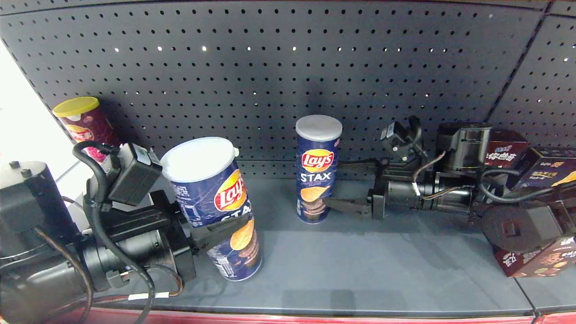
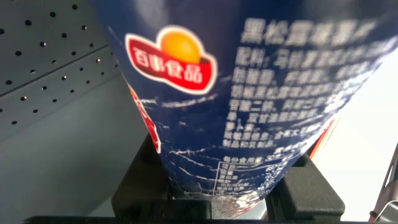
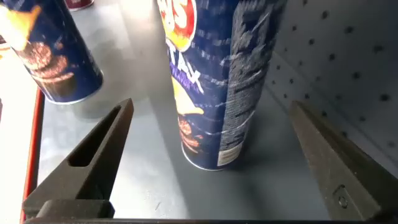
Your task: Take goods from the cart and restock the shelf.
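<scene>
A blue chips can (image 1: 211, 207) with a white lid leans tilted near the front left of the grey shelf (image 1: 360, 270). My left gripper (image 1: 216, 229) is shut on its lower half; the same can (image 2: 249, 93) shows close up in the left wrist view, clamped between the black fingers (image 2: 305, 193). A second blue can (image 1: 317, 168) stands upright mid-shelf near the pegboard. My right gripper (image 1: 335, 182) is open just to its right, tips level with the can's lower part. From the right wrist that can (image 3: 217, 81) stands between the spread fingers (image 3: 93, 155), untouched.
A maroon can with a yellow lid (image 1: 83, 123) leans at the far left by the pegboard wall (image 1: 270, 67). Dark red snack boxes (image 1: 535, 171) crowd the right end. The held can (image 3: 56, 56) shows beyond the right gripper. Open shelf floor lies between the cans.
</scene>
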Controlling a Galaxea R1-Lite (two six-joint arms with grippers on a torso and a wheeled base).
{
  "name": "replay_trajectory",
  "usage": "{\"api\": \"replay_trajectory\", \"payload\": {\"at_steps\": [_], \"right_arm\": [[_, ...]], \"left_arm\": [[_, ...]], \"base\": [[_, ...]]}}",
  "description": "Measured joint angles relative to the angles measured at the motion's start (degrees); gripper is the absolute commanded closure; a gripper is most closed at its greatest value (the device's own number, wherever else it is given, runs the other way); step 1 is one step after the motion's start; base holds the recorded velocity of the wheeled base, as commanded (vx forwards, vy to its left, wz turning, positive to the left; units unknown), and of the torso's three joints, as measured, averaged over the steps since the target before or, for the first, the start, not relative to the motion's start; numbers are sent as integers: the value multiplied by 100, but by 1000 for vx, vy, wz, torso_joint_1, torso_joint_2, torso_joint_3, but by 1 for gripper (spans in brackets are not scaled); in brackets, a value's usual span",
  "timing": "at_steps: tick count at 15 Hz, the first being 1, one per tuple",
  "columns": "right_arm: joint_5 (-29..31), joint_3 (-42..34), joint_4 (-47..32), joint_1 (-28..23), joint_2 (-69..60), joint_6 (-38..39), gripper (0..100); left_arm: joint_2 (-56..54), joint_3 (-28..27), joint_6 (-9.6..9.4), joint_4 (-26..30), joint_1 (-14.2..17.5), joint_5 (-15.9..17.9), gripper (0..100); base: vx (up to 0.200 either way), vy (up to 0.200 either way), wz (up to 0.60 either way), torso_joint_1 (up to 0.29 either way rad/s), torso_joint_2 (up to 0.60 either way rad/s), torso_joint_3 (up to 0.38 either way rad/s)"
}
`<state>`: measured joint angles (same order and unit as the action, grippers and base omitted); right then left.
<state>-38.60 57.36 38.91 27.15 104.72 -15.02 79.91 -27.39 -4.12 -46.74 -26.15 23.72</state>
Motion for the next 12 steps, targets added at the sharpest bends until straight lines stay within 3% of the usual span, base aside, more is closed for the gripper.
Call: {"api": "replay_trajectory", "payload": {"at_steps": [12], "right_arm": [[-35,507,296,77,958,2,0]], "left_arm": [[-1,6,0,-1,5,0,100]], "base": [[0,0,0,0,0,0]]}}
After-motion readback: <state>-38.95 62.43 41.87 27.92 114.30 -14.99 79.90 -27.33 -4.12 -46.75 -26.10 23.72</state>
